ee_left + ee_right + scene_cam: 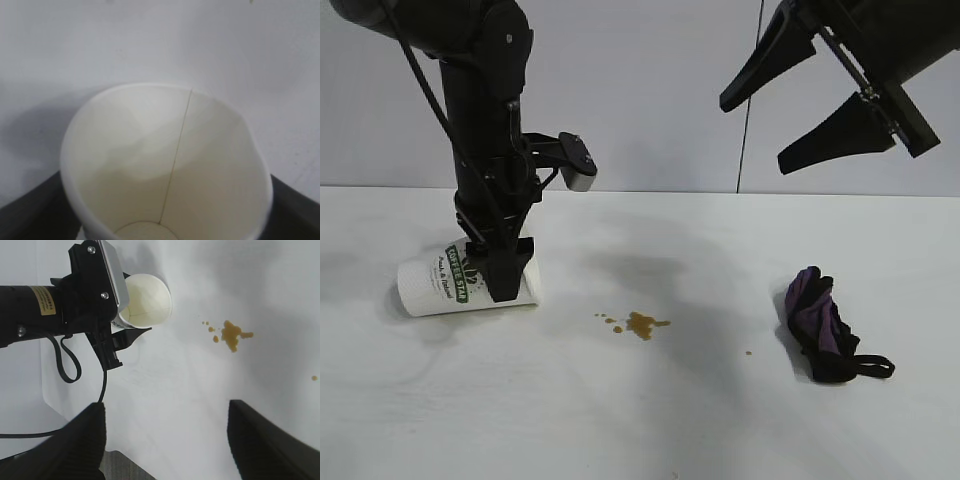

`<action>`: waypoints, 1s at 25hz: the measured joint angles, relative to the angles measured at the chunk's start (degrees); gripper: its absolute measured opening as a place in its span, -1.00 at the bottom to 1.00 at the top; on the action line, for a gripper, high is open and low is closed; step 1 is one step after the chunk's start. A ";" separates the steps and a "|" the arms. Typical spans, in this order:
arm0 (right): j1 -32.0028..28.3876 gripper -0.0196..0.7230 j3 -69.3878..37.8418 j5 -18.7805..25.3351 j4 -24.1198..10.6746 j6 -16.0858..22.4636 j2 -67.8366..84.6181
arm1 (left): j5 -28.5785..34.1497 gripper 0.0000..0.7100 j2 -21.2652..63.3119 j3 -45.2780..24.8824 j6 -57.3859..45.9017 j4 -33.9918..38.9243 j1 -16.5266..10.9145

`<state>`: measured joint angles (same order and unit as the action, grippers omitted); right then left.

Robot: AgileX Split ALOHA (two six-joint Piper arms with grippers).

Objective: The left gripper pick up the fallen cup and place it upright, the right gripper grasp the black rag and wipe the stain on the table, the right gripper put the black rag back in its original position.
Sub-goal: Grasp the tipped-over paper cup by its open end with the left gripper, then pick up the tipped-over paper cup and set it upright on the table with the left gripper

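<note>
Step in hand: the first one, recovery of the fallen cup. I have the left gripper (502, 290) set straight down over the cup (435, 285), which lies on its side on the desk (650, 420) at the left of the exterior view, mouth toward the stain. The jaws straddle the cup at its mouth end, one finger in front of the wall and the other hidden behind it. In the left wrist view the open rim of the cup (165, 165) fills the frame between the two dark fingers (30, 210), and its wall looks slightly dented on one side. I judge the jaws to be partly closed around the rim; whether they already bear on the paper firmly enough to hold it, I cannot tell. The cup rests on the desk, not yet lifted.

Next move, as I judge it: finish closing gently, since thin paper will buckle under excess force, then lift and rotate the wrist to stand the cup on its base, clear of the stain (640, 323).

The right gripper (810, 105) hangs high above the desk at the upper right of the exterior view, pitched downward toward the middle, jaws apart and holding nothing. Its wrist view shows both fingers (75, 445) spread, with the stain (232, 334) and the left gripper's housing beyond them. The black rag (820, 325) lies bunched on the desk at the right, well apart from the stain, untouched. Wiping and return of the rag remain to be done.
</note>
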<state>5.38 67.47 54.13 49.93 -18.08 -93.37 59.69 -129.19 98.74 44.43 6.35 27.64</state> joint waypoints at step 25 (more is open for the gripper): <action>0.00 0.33 0.00 -0.01 -0.05 0.00 0.00 | -6.30 0.52 22.11 -1.42 11.11 -48.78 -17.63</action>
<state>5.38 67.47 54.11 49.88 -18.08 -93.37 53.39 -107.08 97.32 55.53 -42.43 10.01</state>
